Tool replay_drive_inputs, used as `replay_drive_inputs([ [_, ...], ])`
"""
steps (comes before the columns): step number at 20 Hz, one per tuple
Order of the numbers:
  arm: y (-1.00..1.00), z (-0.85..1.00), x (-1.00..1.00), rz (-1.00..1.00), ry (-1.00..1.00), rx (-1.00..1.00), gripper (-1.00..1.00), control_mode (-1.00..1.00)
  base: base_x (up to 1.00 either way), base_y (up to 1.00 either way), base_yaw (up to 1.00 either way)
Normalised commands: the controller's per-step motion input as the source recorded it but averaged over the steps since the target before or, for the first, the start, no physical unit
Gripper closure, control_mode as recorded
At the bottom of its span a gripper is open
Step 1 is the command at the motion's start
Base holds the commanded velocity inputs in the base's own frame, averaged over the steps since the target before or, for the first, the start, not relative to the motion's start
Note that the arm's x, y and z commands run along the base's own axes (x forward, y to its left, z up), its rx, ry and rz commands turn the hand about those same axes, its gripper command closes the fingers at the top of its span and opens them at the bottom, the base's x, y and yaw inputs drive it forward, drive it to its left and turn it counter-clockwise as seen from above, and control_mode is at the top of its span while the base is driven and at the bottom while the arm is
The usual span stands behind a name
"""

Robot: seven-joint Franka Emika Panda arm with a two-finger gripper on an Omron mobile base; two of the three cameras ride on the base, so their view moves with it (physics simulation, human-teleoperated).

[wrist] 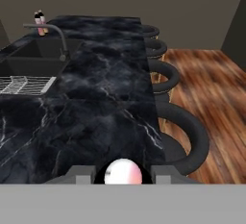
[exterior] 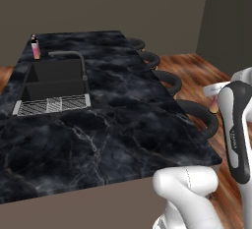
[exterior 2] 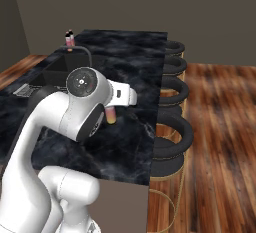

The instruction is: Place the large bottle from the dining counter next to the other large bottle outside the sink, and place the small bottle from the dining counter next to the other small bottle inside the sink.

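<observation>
My gripper (wrist: 123, 177) is shut on a pink and white bottle (wrist: 123, 172), whose rounded end shows between the finger tips. From the bases, the same bottle (exterior 2: 111, 116) (exterior: 214, 106) hangs under the hand, above the stool-side edge of the dining counter (exterior: 113, 125). I cannot tell whether it is the large or the small one. Two other pink bottles with dark caps stand on the counter behind the sink (exterior: 54, 78), outside the basins. The inside of the sink is mostly hidden.
A thin curved faucet (exterior: 74, 56) arches over the sink, and a ribbed drain rack (exterior: 51, 105) lies at its near end. Round black stools (exterior: 167, 80) line the counter's right side above a wooden floor (exterior 2: 220, 127). My own arm (exterior 2: 75, 112) blocks part of the right base view.
</observation>
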Motion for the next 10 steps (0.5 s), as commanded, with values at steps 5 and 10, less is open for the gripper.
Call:
replay_drive_inputs([
  [5, 0.00, 0.00, 0.00, 0.00, 0.00, 0.00, 1.00, 1.00, -0.44, -0.03, 0.00],
  [10, 0.00, 0.00, 0.00, 0.00, 0.00, 0.00, 1.00, 1.00, -0.57, -0.04, 0.00],
])
